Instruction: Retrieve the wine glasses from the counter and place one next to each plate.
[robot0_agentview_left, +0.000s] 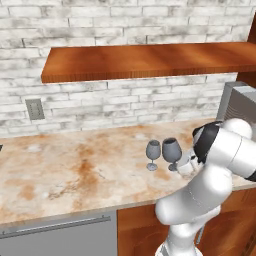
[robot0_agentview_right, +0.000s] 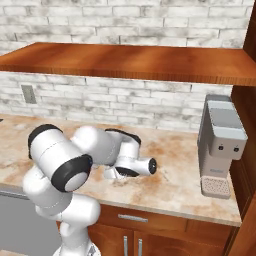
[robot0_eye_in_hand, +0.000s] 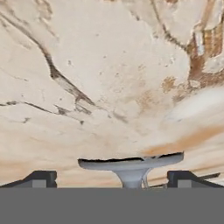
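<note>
Gripper (robot0_eye_in_hand: 112, 179): jaws spread — you see a glass foot (robot0_eye_in_hand: 131, 164) between them.
Wine glasses (robot0_agentview_left: 171, 150): wider one tilted at the gripper, slimmer glass upright on counter (robot0_agentview_left: 75, 170) at 9 o'clock.

Both base views share the counter (robot0_agentview_left: 75, 170); hand view hugs it.

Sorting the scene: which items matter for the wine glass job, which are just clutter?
Job:
- two grey translucent stemmed wine glasses, slimmer one and wider one
- beige rust-veined stone counter
- open two-finger gripper, straddling a glass foot

Lying about:
- grey boxy coffee machine
- reddish-brown wooden shelf
- wall outlet
</note>
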